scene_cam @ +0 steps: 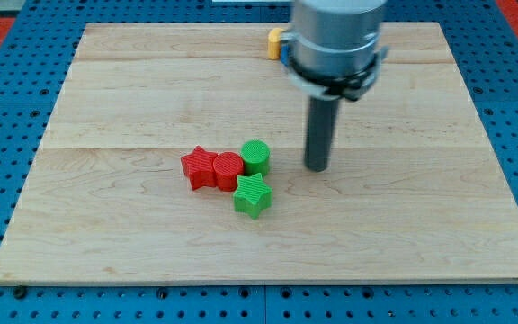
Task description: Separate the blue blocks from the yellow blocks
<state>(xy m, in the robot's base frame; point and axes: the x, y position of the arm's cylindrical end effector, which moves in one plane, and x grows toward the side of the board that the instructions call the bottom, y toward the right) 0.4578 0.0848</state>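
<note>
A yellow block [275, 42] shows near the view's top edge of the wooden board [106, 99], partly hidden behind the arm's grey body [335, 40]; its shape cannot be made out. A sliver of blue [285, 60] shows beside it at the arm's left edge, mostly hidden. My tip [317, 167] rests on the board near the middle, well below the yellow block and a short way right of the green cylinder [256, 157].
A cluster lies left of my tip: a red star [198, 167], a red cylinder [227, 170], the green cylinder and a green star [253, 195], touching one another. Blue pegboard [7, 162] surrounds the board.
</note>
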